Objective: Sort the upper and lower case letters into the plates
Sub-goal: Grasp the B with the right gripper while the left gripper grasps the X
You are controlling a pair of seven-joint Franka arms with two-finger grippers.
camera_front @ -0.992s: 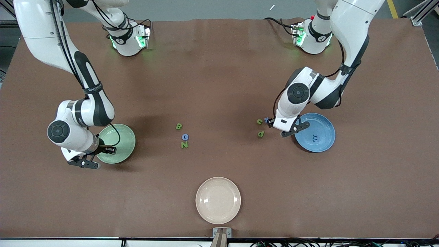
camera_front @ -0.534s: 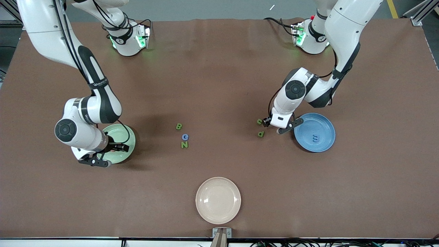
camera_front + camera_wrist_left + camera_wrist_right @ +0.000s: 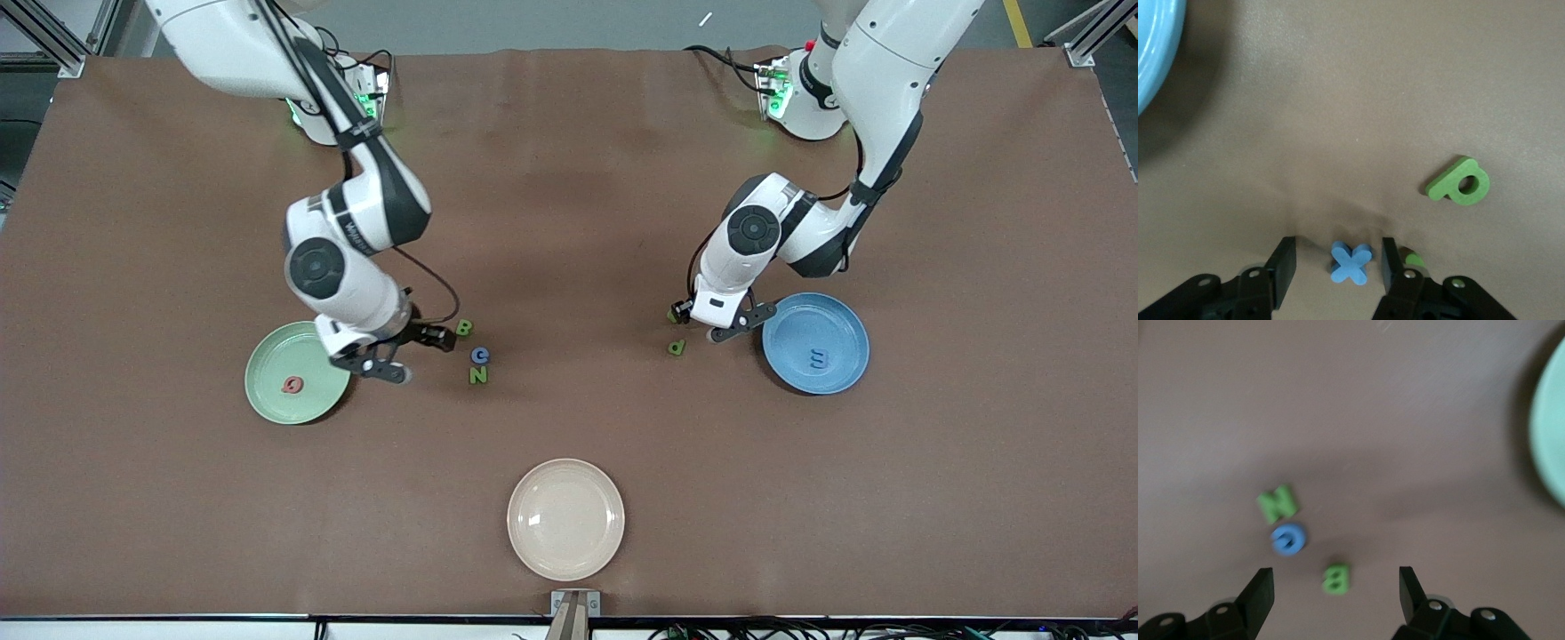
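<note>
Pink Q sits in the pale green plate, blue m in the bright blue plate; six letters remain. Left gripper straddles the blue x, fingers apart; right gripper, spread empty, hangs over the green B.

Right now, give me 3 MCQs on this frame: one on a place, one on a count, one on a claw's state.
1. The pink Q lies in: A the blue plate, B the green plate, C the cream plate.
2. Letters between the right claw and the blue C cluster's end, counting B, C, N: A two, B three, C five.
3. The left claw is: A open around the blue x, B shut on the p, C over the blue plate.

B: the Q sits in the green plate.
B: three lie together.
A: its fingers flank the x.
</note>
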